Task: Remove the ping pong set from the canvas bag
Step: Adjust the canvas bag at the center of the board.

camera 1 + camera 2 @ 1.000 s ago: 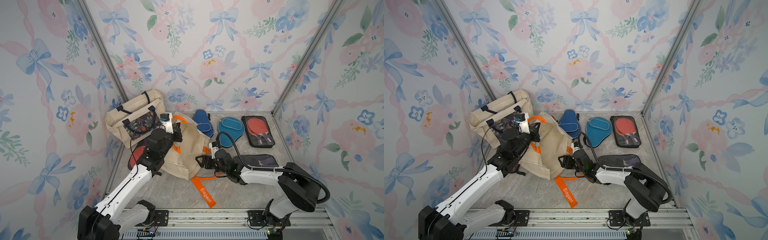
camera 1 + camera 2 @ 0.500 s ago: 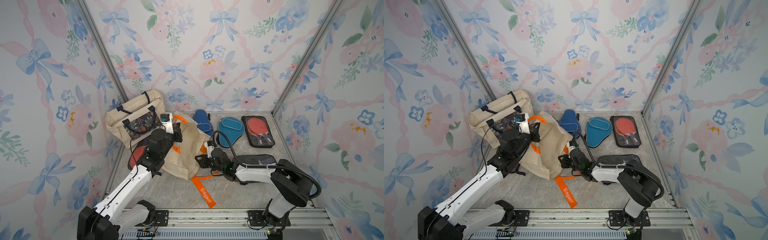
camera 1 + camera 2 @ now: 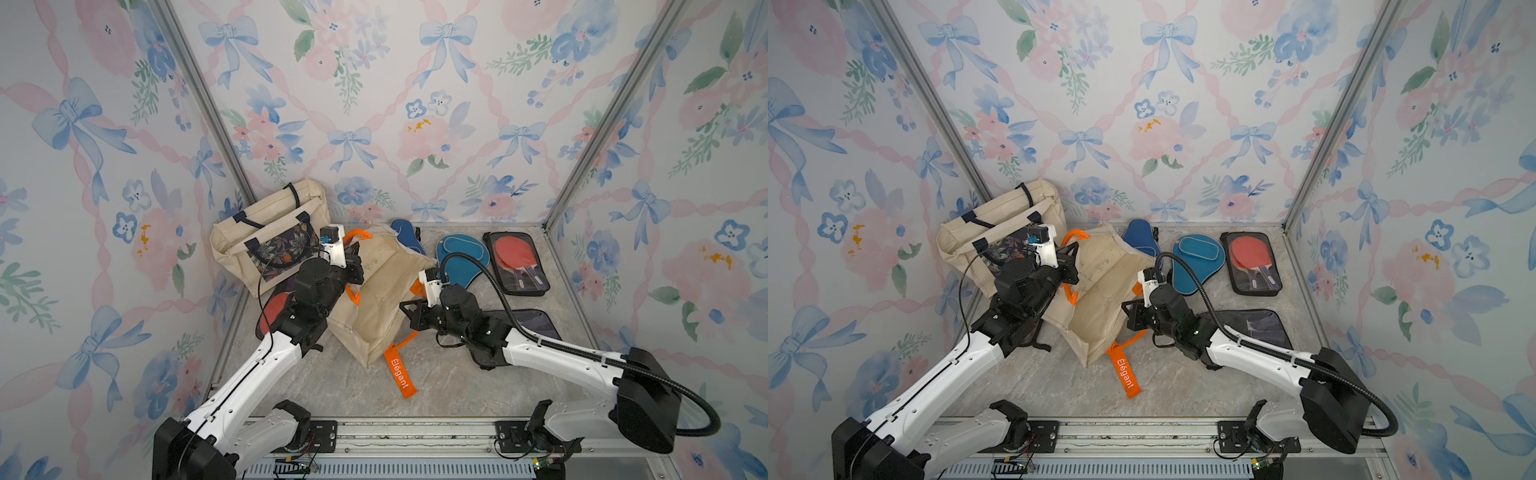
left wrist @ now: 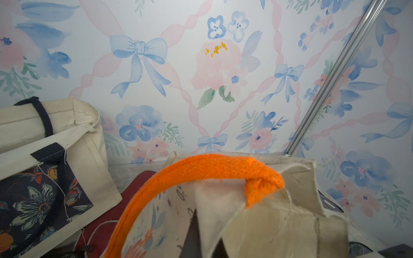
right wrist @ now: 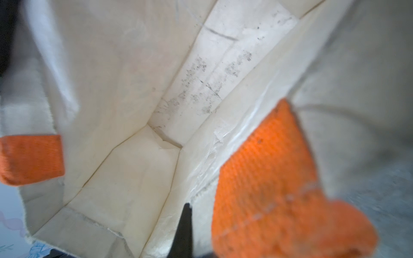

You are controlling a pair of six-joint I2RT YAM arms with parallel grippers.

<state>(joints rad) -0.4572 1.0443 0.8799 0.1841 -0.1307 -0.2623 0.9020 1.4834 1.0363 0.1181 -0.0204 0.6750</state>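
Pinching canvas bag [image 3: 386,299] rim tight with left gripper [image 4: 205,236], by orange handle [image 4: 201,165]. Pinching rim tight with right gripper [image 5: 194,241] too. Out on table [image 3: 457,386]: blue case [image 3: 405,232], teal case [image 3: 461,259], mesh pouch [image 3: 515,262].

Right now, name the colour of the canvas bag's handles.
The handles are bright orange, clearest in the left wrist view.

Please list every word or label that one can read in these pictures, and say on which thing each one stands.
"Élégant": white letters on the orange strap of the canvas bag, seen in both top views.
The dark script on the bag's printed side, in the left wrist view, is cut off and cannot be read.
No other text can be read.
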